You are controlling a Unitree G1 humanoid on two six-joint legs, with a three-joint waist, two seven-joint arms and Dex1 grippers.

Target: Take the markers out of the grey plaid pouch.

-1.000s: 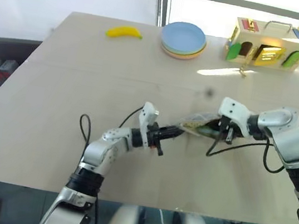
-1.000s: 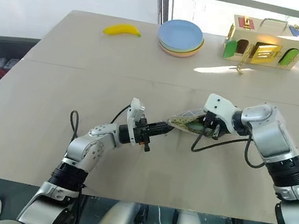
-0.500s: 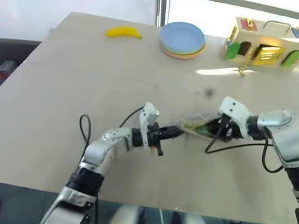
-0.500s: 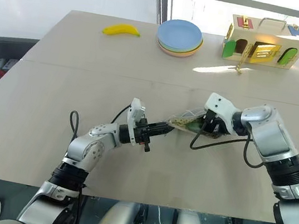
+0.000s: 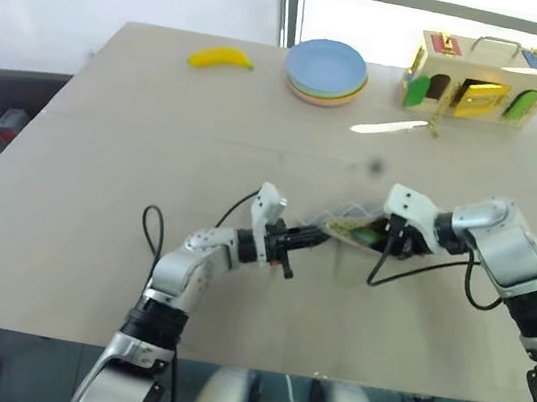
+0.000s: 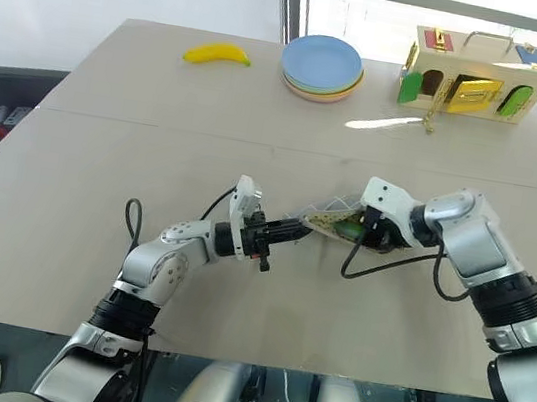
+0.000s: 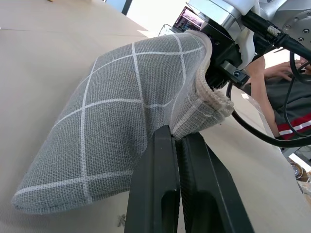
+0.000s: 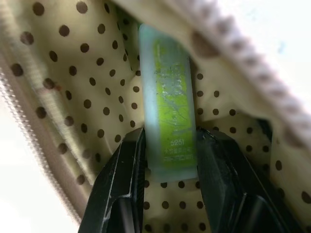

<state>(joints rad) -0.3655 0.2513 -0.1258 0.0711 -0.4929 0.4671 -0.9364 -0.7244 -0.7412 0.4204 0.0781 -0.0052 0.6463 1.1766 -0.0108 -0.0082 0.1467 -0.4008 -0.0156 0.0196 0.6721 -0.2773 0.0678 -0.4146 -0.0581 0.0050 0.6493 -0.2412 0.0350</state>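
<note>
The grey plaid pouch point(image 7: 121, 116) sits out in the middle of the worktop point(image 5: 156, 144), mouth gaping toward the right arm, and inside, against the tan dotted lining point(image 8: 63, 73), there's a bright green marker point(image 8: 169, 111) lying lengthwise down the pouch. The right tool point(image 8: 170, 160) is right inside that mouth, and the marker's near end sits squarely between its two black fingers point(image 8: 127, 170), one on each side, partly open and pressed up against the green barrel, so it has a grip on it. No other marker can be made out in there. Over on the other side, the left tool point(image 7: 177, 145) is level and fully closed, its fingers pinched on the folded hem of the pouch's rim, holding the fabric up off the worktop so the mouth stays wide. The two tools are close together, with the pouch between them. Farther back stand a yellow banana point(image 5: 221, 57), a stack of plates point(image 5: 328, 69) and a wooden toy house point(image 5: 478, 83), all well apart from the pouch.
</note>
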